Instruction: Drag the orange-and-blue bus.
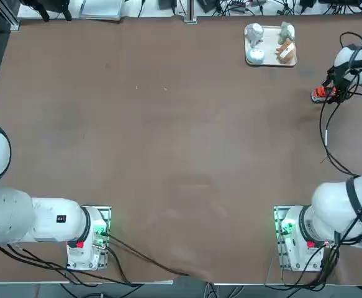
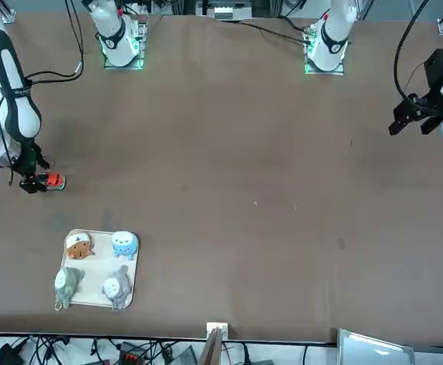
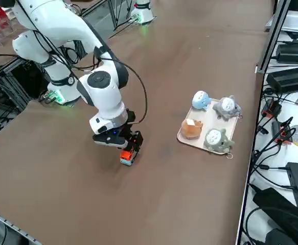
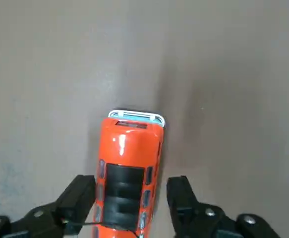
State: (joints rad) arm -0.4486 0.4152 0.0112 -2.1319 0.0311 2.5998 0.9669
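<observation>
Two fingers of the right gripper (image 4: 132, 196) straddle the rear half of the orange-and-blue bus (image 4: 128, 168), one per flank. Wrist view: one finger (image 4: 77, 198) looks to touch the bus side, the other (image 4: 181, 196) shows a thin gap, so jaws are apart, partway closed around the bus, not clearly clamped. Bus sits flat on the desk (image 1: 168, 155), nose pointing away from the gripper, directly under it.

Step in hand, as I judge it: closing the grasp; drag not begun. Next move needs the jaws to finish pinching the flanks, or at least cage them, then a level slide w/ light downward pressure so the wheels stay on the desk. Risk: the bus yaws or rolls out if gripped unevenly.

Arm pose: side view shows the wrist low over the desk, gripper pointing down, forearm angled down from a raised elbow, reaching out over the desk.

Farther out, well apart from the gripper: pale tray (image 1: 271, 63) w/ four small figurines (image 1: 254, 32), beyond the bus toward the desk's far edge.
</observation>
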